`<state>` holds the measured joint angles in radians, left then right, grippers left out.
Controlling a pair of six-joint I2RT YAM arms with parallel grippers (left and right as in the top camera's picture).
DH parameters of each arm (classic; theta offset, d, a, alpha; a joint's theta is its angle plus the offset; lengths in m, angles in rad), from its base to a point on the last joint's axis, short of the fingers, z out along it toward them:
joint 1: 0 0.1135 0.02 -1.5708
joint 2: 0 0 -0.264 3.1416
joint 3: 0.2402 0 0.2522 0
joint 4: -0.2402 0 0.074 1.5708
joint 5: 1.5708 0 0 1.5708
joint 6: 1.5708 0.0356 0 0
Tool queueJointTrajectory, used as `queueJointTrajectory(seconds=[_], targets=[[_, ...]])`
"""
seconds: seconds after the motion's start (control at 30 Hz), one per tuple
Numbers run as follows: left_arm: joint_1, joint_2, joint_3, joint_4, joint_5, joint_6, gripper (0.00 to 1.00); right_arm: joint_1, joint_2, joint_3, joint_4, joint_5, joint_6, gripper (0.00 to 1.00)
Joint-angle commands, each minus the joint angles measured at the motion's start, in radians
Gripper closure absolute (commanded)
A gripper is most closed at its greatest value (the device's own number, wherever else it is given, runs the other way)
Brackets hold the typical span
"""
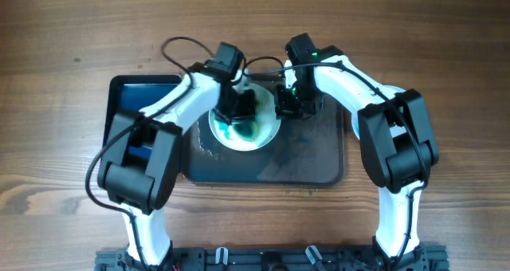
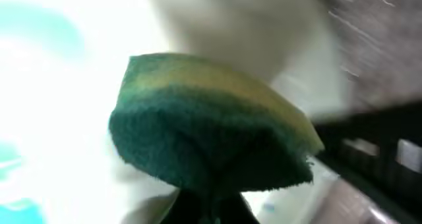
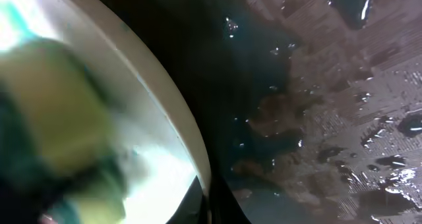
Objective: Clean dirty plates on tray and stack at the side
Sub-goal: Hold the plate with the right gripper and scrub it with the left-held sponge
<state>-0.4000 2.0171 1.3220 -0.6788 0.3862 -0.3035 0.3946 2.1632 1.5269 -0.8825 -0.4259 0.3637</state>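
White plate smeared blue-teal, lying on the dark grey tray, toward its left end.
The left gripper is clamped tight on a green-and-yellow sponge over the plate's face. The right gripper sits at the plate's rim nearer the tray's middle; it is shut.

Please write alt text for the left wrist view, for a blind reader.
A green and yellow sponge, gripped by the left tool at the bottom edge, fills the centre of a blurred view. Behind it is a white plate with teal smears, and the grey tray shows at the upper right.
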Motion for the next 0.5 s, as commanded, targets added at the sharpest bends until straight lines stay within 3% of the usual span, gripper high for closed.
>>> queueJointTrajectory(seconds=[0.0,0.1,0.17,0.23,0.3,0.33,0.4,0.47], targets=[[-0.031,0.024,-0.004,0.121,0.100,0.033,0.96,0.004,0.018,0.003,0.010,-0.047,-0.024,0.96],[0.038,0.024,0.033,0.116,-0.350,-0.079,0.96,0.004,0.018,0.003,0.010,-0.047,-0.031,0.96],[0.081,0.024,0.033,0.018,-0.568,-0.167,0.96,0.004,0.018,0.003,0.010,-0.047,-0.031,0.96],[0.101,0.025,0.033,-0.108,-0.626,-0.250,0.96,0.004,0.018,0.003,0.011,-0.047,-0.031,0.96],[0.099,0.023,0.033,-0.179,-0.529,-0.281,0.96,0.004,0.018,0.003,0.007,-0.048,-0.045,0.96],[0.093,0.023,0.033,-0.211,-0.344,-0.268,0.96,0.004,0.018,0.003,0.006,-0.048,-0.046,0.96],[0.076,0.023,0.033,-0.204,0.053,-0.122,0.96,0.004,0.018,0.003,-0.002,-0.066,-0.051,0.96],[0.067,0.023,0.034,-0.158,0.339,-0.006,0.96,0.004,0.018,0.003,-0.002,-0.066,-0.051,0.96]])
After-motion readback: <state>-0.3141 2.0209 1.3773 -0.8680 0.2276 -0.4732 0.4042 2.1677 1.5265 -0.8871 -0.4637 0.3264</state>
